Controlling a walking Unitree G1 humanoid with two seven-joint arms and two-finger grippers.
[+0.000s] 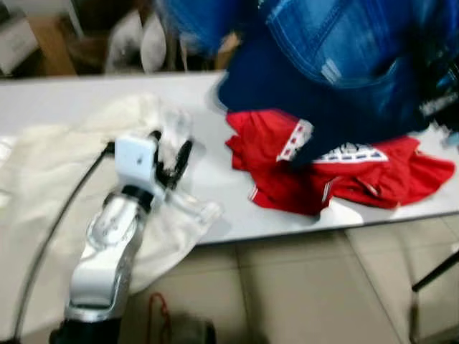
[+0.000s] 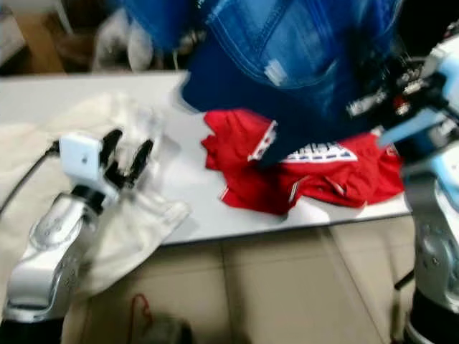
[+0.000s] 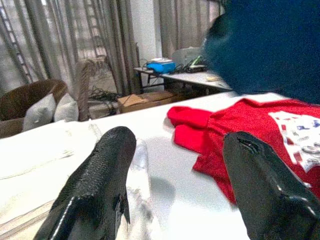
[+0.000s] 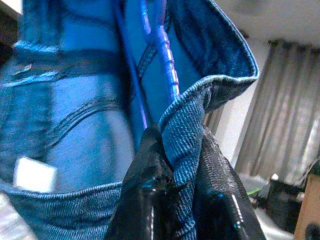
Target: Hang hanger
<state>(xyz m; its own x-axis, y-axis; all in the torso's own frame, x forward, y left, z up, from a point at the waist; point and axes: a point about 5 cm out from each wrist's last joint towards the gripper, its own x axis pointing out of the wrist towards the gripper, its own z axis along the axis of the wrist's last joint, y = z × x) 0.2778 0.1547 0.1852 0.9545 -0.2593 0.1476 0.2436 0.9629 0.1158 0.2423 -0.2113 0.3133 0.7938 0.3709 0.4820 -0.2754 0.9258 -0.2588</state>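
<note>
Right gripper (image 4: 182, 200) jaws seen pinched on denim garment (image 1: 344, 50) collar, blue hanger (image 4: 162, 45) inside; left gripper (image 3: 175, 175) spread, empty. Risk judged: denim slipped, hanger dropped onto red shirt (image 1: 337, 172).

The left arm reaches forward over the near edge of the white table (image 1: 215, 107), its silver forearm rising to the left gripper (image 1: 170, 155), whose two black fingers (image 3: 95, 185) stand spread apart with nothing between them, just above the table's top. The right arm stands at the table's right end, raised high above it; the right gripper (image 4: 182, 185) has its fingers pinched tight on a fold of blue denim (image 4: 182, 125).
</note>
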